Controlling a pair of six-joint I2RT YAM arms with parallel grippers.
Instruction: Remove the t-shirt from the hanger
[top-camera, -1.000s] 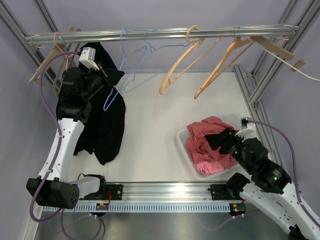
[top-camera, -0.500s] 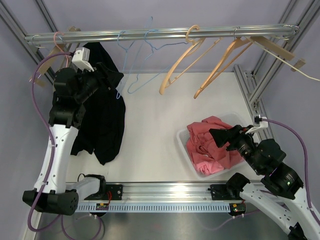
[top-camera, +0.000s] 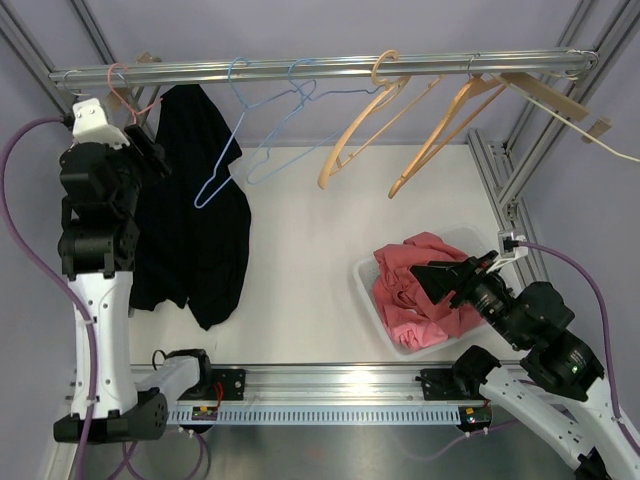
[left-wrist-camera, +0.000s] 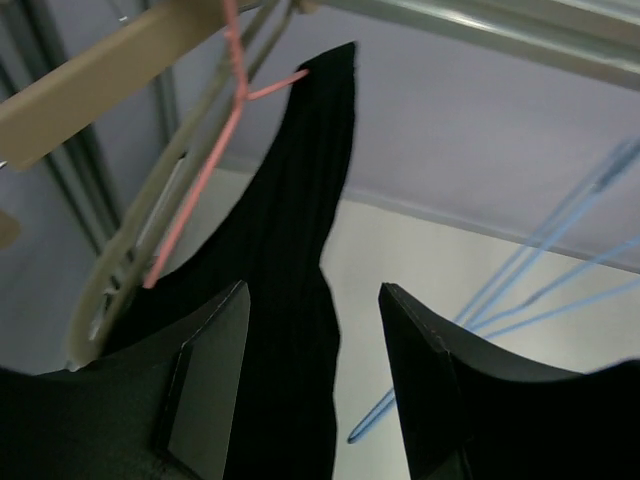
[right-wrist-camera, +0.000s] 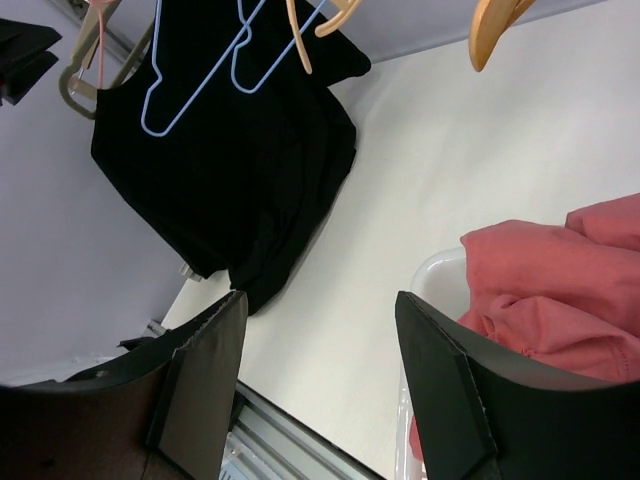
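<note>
Walls (top-camera: 330, 25) pale lilac-grey, plain, at back + both sides. Alu frame posts (top-camera: 35, 45) run up at the corners, slotted extrusion; another bar (top-camera: 492, 185) lies along the table's right edge. Silver rail (top-camera: 330, 68) spans the back near the top, L to R (looks like a double tube). Table (top-camera: 300, 250) white, matte, w/ faint soft shadows; light even, diffuse. Near edge: alu track (top-camera: 330, 377) across the front, then a white slotted strip (top-camera: 330, 412), then a brushed metal sheet (top-camera: 330, 450).
</note>
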